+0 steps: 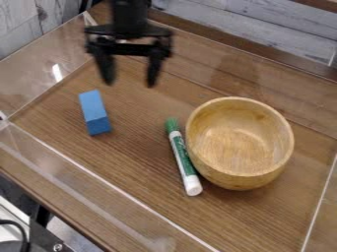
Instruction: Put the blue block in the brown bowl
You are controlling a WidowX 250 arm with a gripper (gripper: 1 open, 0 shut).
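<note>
The blue block point(94, 111) lies flat, long axis running near-to-far.

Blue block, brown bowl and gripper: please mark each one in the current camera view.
blue block point(94, 111), camera view, point on its top face.
brown bowl point(198, 118), camera view, point on the left part of its thick rim.
gripper point(129, 74), camera view, point midway between its open fingertips, above the table.

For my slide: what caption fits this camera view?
Open claw above blue block; marker beside brown bowl.
</note>
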